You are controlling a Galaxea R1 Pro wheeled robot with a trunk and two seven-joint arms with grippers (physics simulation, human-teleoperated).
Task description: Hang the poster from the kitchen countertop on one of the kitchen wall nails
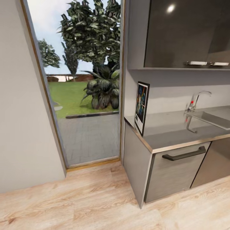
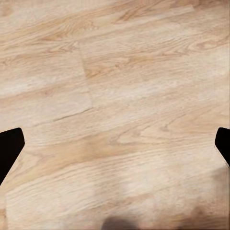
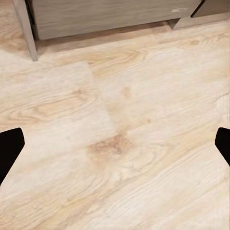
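The poster (image 1: 142,107) stands upright at the left end of the kitchen countertop (image 1: 172,129), turned so I see it at a slant: black frame, white border, colourful figures on dark blue. In the left wrist view my left gripper (image 2: 115,148) is open, its dark fingertips (image 2: 9,149) wide apart over bare wooden floor. My right gripper (image 3: 115,148) is open too, its fingertips (image 3: 9,148) spread over the floor, with nothing between them. Both grippers hang low, well away from the poster.
A sink (image 1: 214,118) and chrome tap (image 1: 195,99) sit in the worktop to the right. Dark upper cabinets (image 1: 182,32) hang above. Below is a drawer with a black handle (image 1: 184,154); the cabinet base (image 3: 105,17) is near my right gripper. A tall glass door (image 1: 83,83) faces the garden; a plain wall (image 1: 19,102) stands left.
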